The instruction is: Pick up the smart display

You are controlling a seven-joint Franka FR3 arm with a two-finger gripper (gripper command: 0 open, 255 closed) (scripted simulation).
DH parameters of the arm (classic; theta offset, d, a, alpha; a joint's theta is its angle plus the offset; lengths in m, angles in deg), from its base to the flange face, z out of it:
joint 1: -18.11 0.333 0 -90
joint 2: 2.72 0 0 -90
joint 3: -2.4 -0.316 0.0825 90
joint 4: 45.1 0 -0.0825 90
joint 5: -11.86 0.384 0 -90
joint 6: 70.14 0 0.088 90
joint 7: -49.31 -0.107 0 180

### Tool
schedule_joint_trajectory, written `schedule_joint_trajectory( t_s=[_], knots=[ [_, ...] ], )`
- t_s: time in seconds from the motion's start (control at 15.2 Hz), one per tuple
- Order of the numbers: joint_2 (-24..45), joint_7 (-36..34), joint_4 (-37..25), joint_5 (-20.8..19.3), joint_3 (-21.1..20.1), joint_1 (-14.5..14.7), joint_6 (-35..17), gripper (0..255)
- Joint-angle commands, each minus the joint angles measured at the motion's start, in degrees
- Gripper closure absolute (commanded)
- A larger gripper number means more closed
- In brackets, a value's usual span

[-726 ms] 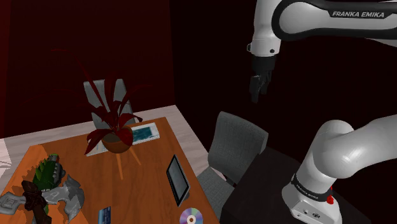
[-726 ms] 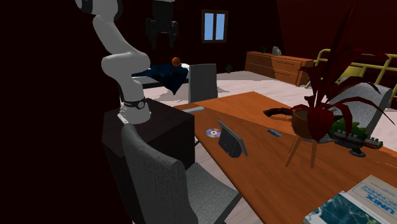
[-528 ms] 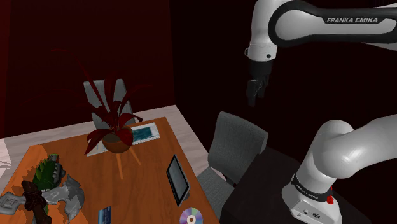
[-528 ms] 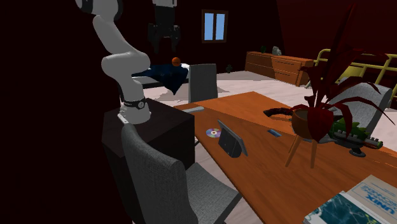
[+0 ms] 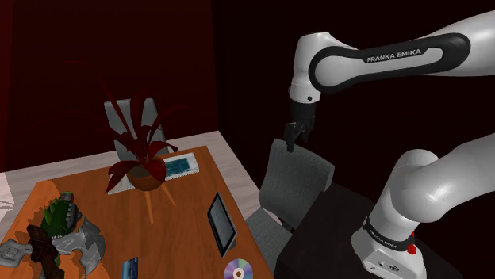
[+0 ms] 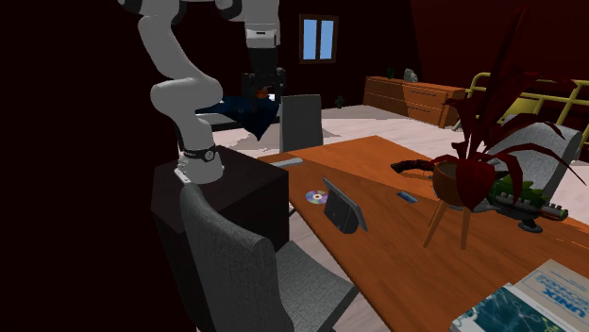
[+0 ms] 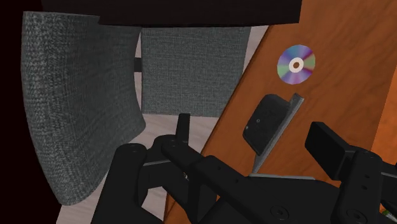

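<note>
Smart display (image 5: 222,224) stands propped at table (image 5: 190,198) edge nearest chair (image 5: 293,182), CD (image 5: 236,272) just beside, toward corner. Gripper (image 5: 292,136) hangs above chair back, jaws wide apart, holding nothing. We judge display stiff, light, with slippery, fragile face: pinch thin side edges. Wrist view gives us dark rear prop; shoulder view gives screen side.

The dark smart display (image 5: 222,224) stands propped, seemingly tilted back, on the table (image 5: 184,204).

A room in a home: a wooden surface (image 6: 378,156) with a grey chair (image 6: 236,269), a red-leaved potted plant (image 6: 461,181), a wooden sideboard (image 6: 412,100) by the far wall, and a small window (image 6: 319,38).
</note>
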Motion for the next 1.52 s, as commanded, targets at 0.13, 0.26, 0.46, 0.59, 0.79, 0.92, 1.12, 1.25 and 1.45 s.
schedule_joint_trajectory(
  t_s=[0.13, 0.26, 0.46, 0.59, 0.79, 0.92, 1.12, 1.25, 1.45],
  knots=[
    [5.52, -1.50, 2.91, 3.07, -1.07, 0.58, -10.05, 0],
    [8.94, -2.03, 3.67, 4.63, -1.58, 0.96, -14.99, 0],
    [14.74, -2.53, 4.05, 7.09, -2.31, 1.62, -22.36, 0],
    [18.98, -2.67, 3.78, 8.82, -2.71, 2.15, -27.14, 0],
    [25.75, -2.49, 2.58, 11.61, -3.23, 3.02, -33.97, 0],
    [30.45, -2.09, 1.26, 13.65, -3.51, 3.65, -38.19, 0],
    [37.62, -1.02, -1.48, 17.03, -3.99, 4.50, -43.91, 0],
    [42.43, -0.05, -3.80, 19.45, -4.44, 4.90, -47.27, 0],
    [49.59, 1.61, -7.96, 23.06, -5.40, 5.16, -51.62, 0]
  ],
)
